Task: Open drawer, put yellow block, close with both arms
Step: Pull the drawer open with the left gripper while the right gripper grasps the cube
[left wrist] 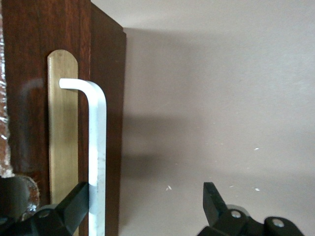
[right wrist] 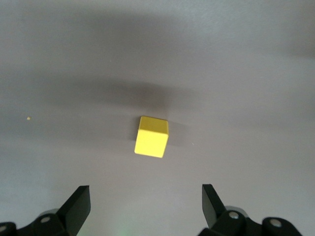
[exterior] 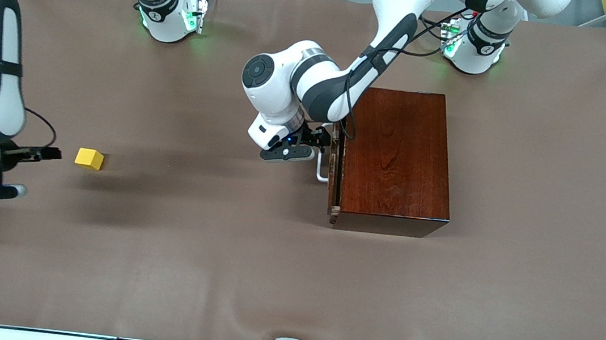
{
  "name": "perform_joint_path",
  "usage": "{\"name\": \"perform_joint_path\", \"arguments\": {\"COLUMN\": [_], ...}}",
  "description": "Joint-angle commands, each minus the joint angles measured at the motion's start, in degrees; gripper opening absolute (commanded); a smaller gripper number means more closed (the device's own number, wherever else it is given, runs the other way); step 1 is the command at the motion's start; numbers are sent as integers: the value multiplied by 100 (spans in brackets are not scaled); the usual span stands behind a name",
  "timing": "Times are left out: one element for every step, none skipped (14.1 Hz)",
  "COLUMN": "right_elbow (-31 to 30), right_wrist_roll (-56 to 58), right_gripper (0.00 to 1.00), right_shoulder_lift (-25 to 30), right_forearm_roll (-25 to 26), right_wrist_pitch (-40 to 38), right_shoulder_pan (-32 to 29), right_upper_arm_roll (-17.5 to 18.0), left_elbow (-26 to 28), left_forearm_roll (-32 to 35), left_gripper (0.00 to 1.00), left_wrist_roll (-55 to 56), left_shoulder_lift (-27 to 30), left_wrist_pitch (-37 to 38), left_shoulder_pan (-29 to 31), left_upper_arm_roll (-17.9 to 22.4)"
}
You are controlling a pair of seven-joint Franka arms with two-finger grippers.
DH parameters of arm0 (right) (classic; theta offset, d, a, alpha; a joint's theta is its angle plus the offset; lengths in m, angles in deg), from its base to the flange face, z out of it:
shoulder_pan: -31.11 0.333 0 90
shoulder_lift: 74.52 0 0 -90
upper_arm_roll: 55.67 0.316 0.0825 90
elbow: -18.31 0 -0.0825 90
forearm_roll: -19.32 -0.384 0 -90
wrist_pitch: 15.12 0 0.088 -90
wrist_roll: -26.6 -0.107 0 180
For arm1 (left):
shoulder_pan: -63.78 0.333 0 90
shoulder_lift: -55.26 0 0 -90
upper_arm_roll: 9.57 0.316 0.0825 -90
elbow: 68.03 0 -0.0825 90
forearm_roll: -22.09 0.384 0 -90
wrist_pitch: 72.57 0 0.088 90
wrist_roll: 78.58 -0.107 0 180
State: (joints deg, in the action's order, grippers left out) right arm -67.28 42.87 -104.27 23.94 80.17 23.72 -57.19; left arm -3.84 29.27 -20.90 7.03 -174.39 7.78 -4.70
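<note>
The reddish-brown wooden box (exterior: 399,155) stands toward the left arm's end of the table. Its drawer (exterior: 336,168) looks slightly open, its front facing the right arm's end. My left gripper (exterior: 312,147) is open at the white bar handle (exterior: 321,171). In the left wrist view the handle (left wrist: 97,142) runs just inside one finger (left wrist: 75,206) of the left gripper (left wrist: 145,204); nothing is clamped. The yellow block (exterior: 89,159) lies on the table toward the right arm's end. My right gripper (exterior: 31,172) is open beside it. The yellow block (right wrist: 151,136) sits ahead of the right gripper (right wrist: 146,204), not between its fingertips.
Brown cloth (exterior: 202,250) covers the whole table. The arm bases (exterior: 169,15) glow green along the edge farthest from the front camera. A brass plate (left wrist: 62,128) backs the handle on the drawer front.
</note>
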Motion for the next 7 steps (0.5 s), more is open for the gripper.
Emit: {"name": "perform_joint_path", "arguments": {"right_elbow": [-694, -800, -949, -1168, -1370, -1564, -1688], "right_wrist_roll": [-185, -229, -238, -238, -238, -230, -229], "right_gripper": [100, 100, 100, 100, 100, 100, 100], "right_shoulder_lift": [171, 206, 215, 250, 294, 321, 321], "right_forearm_roll": [-22, -22, -22, -31, -31, -22, -22], "right_wrist_pitch": [533, 665, 805, 998, 1235, 1455, 1631], "right_shoulder_pan": [18, 10, 1, -25, -34, -86, -148], "right_upper_arm_roll": [19, 19, 19, 19, 11, 11, 11], "left_elbow": [-178, -178, -178, -178, -178, -178, -178], "left_forearm_roll": [-120, -129, -164, -199, -226, -226, -226], "left_gripper": [100, 100, 100, 100, 100, 100, 100], "left_wrist_roll": [182, 260, 322, 401, 480, 516, 559], "left_shoulder_lift": [-108, -108, -108, -108, -108, -108, -116], "left_wrist_pitch": [-197, -285, -390, -487, -558, -628, -707], "left_shoulder_pan": [-61, -61, -61, -61, -61, -70, -113], "left_upper_arm_roll": [-48, -57, -118, -144, -162, -171, -162]}}
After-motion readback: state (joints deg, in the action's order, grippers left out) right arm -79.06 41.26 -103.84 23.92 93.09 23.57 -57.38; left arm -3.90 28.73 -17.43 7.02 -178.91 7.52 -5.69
